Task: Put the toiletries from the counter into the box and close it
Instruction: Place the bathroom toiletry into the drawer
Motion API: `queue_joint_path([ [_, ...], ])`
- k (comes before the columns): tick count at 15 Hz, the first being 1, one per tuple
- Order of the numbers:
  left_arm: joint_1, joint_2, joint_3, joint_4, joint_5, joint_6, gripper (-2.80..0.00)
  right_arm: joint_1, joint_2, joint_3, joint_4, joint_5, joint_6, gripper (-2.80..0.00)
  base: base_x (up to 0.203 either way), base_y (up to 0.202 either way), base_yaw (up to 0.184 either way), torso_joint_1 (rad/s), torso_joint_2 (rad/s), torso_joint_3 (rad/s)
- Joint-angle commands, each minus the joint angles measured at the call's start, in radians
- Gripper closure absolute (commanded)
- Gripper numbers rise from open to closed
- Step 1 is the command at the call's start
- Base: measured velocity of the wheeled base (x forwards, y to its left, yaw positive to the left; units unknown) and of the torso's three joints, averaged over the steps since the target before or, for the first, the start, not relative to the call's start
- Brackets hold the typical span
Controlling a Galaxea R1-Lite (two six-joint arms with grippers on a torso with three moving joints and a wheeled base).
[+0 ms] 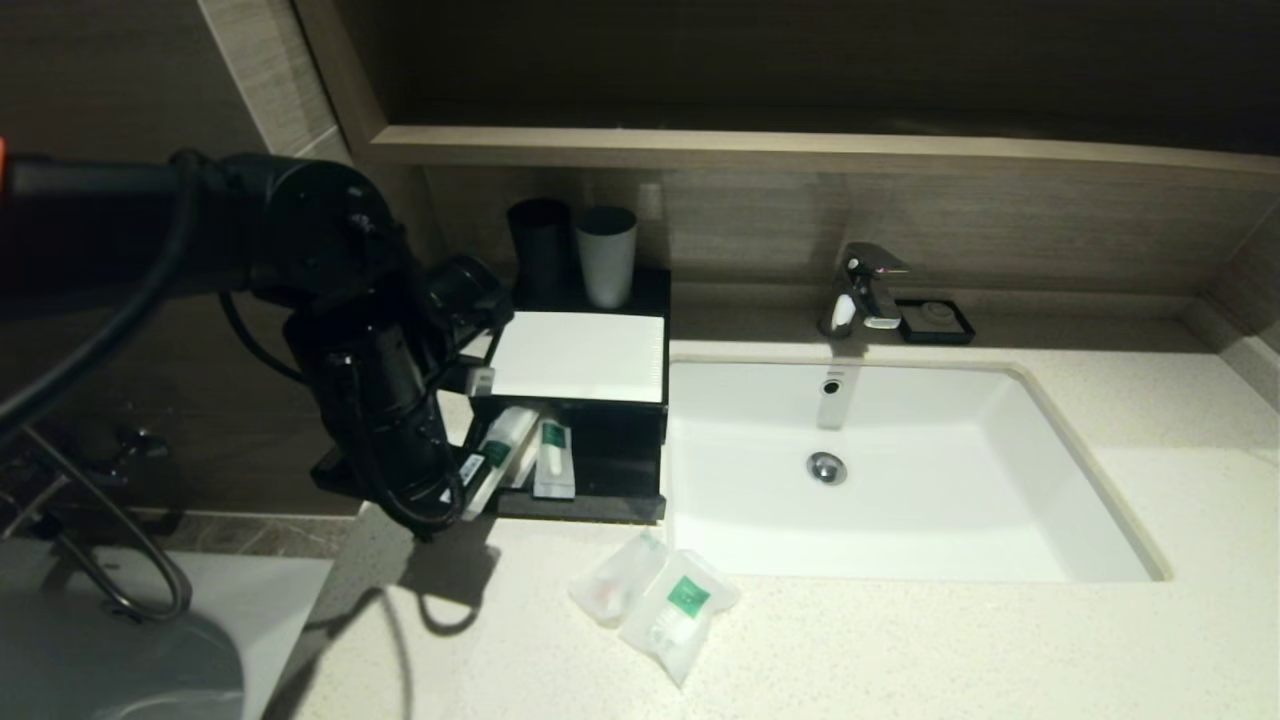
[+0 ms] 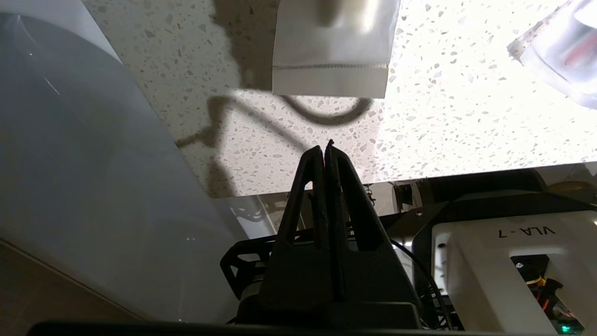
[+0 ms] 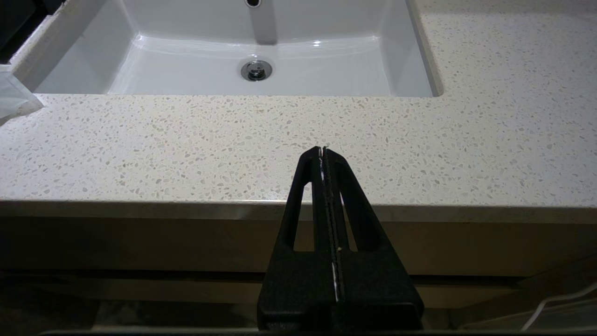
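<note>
From the head view, we see the low black box with a flat white top [image 1: 580,355] on the cream speckled stone bench [image 1: 900,640], beside the white sink [image 1: 900,470]. Its front drawer is pulled out, and the long clear toothbrush pack with a green label [image 1: 497,462] lies in it, with one end poking over the drawer's front edge. That could go wrong: if we push the drawer in now, the pack may jam it or slide out. The small plain clear sachet [image 1: 612,582] and the square green-labelled sachet [image 1: 682,612] touch each other on the bench in front of the box, so we might grab both or push one away. Our bent black left arm hangs by the drawer's left side. From the left wrist view, our left tool [image 2: 328,151] is clenched on nothing, above the bench edge. From the right wrist view, our right tool [image 3: 324,154] is clenched and empty too, parked low in front of the bench.
</note>
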Motion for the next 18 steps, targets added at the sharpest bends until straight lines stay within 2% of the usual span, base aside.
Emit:
queue_joint_path([
  [1,0.000,0.014,-0.001,0.003,0.000,-0.010,0.00,0.000,0.000,0.000,0.000,0.000,0.000,0.00,0.000,0.000,0.000,0.000,0.00,0.000],
  [18,0.000,0.028,-0.004,-0.084,0.002,-0.069,0.00,0.000,0.000,0.000,0.000,0.000,0.000,0.00,0.000,0.000,0.000,0.000,0.00,0.000],
])
